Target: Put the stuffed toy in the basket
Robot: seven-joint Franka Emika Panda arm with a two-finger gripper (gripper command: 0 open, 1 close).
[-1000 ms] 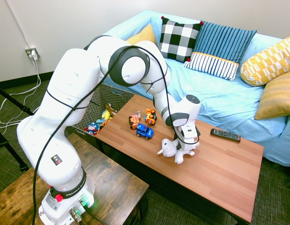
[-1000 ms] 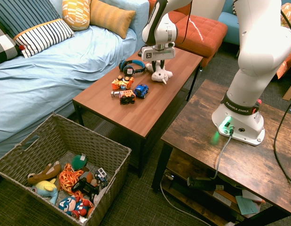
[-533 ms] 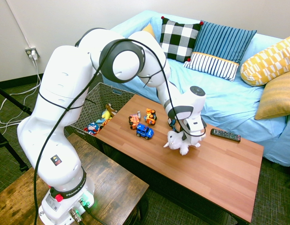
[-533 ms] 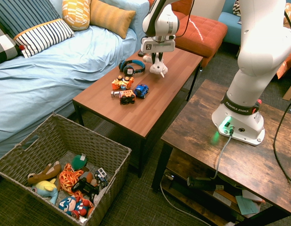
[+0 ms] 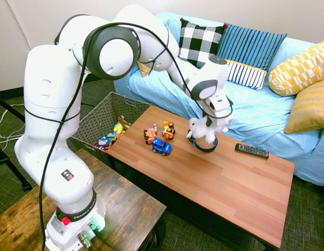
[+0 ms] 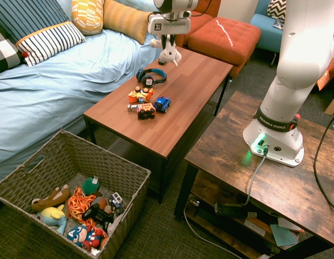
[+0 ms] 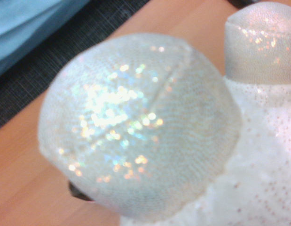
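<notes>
Pincer (image 6: 168, 43): closed on the stuffed toy (image 6: 170, 53), its fingers pinched together with no wide gap. The toy is suspended above the coffee table (image 6: 177, 94), at the far end in the second exterior view, outside the basket (image 6: 135, 189).

Materials: the toy is white and fluffy. The wrist view shows two rounded, iridescent ends with fine scale-like texture and a seam, beside speckled white fabric. The tabletop is smooth, rectangular, wood-grained. The basket is greyish-brown, coarsely woven, with sloping sides and a rectangular rim.

View differences: the first exterior view shows the full remote control (image 5: 252, 150) at the right, near the sofa (image 5: 240, 112); the headphones (image 5: 204, 145) are partly covered by the toy there. The second exterior view shows the headphones uncovered, both orange toys and the blue toy car (image 6: 162, 104) nearer.

Container: the basket, at near left in the second exterior view, holds a brown plush (image 6: 51, 198), a yellow-and-blue plush (image 6: 52, 216), orange strings (image 6: 80, 205), a green ball (image 6: 90, 185), a black game controller (image 6: 97, 215) and a red-and-blue figure (image 6: 86, 236).
</notes>
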